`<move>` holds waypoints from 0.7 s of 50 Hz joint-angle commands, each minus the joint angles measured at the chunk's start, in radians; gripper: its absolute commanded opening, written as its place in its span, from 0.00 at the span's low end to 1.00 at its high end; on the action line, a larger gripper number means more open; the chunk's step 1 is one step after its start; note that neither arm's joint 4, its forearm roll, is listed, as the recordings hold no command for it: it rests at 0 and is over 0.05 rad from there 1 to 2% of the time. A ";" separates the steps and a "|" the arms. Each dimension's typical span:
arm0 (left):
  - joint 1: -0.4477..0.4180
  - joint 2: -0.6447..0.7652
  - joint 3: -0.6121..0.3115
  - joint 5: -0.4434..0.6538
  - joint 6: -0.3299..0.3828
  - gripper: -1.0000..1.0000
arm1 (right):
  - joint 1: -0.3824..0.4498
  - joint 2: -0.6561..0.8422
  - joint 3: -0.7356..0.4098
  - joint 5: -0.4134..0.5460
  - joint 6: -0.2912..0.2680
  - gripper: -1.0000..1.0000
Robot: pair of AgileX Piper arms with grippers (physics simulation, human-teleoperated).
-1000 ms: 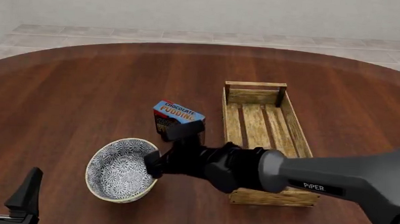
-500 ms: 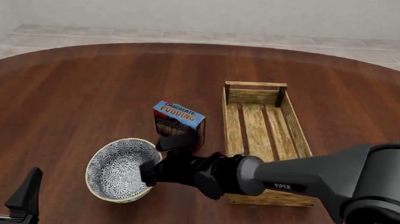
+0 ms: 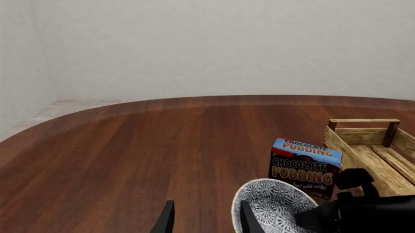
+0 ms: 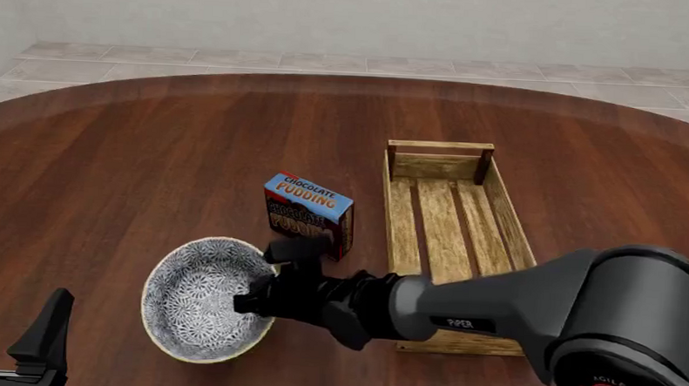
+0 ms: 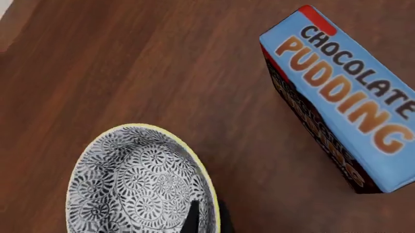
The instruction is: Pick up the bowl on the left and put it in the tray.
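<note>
The bowl (image 4: 200,304), blue-and-white patterned with a cream rim, sits at the front left of the table, also seen in the right wrist view (image 5: 136,179) and the left wrist view (image 3: 272,204). My right gripper (image 4: 261,296) reaches across from the right and is shut on the bowl's right rim, one finger inside and one outside (image 5: 207,219). The tray (image 4: 408,218), a light-wood slatted crate, lies to the right of the bowl with nothing in it. At the front left corner my left gripper (image 4: 19,308) stands open and apart from the bowl.
A blue chocolate pudding box (image 4: 309,211) stands upright between bowl and tray, just behind my right gripper. The right arm (image 4: 491,308) crosses over the tray's near end. The round wooden table (image 4: 148,150) stretches far behind and left.
My right gripper dropped lower and slid left onto the bowl's right rim, closing on it. The bowl has shifted slightly toward the front left. The left arm stayed still.
</note>
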 commanded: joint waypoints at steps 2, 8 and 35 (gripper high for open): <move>0.000 0.000 0.000 0.000 0.000 1.00 | 0.024 0.029 0.045 -0.042 0.022 0.00; 0.000 0.000 0.000 0.000 0.000 1.00 | 0.034 0.000 0.069 -0.040 0.020 0.00; 0.000 0.000 0.000 0.000 0.000 1.00 | 0.043 -0.286 0.179 0.038 -0.117 0.00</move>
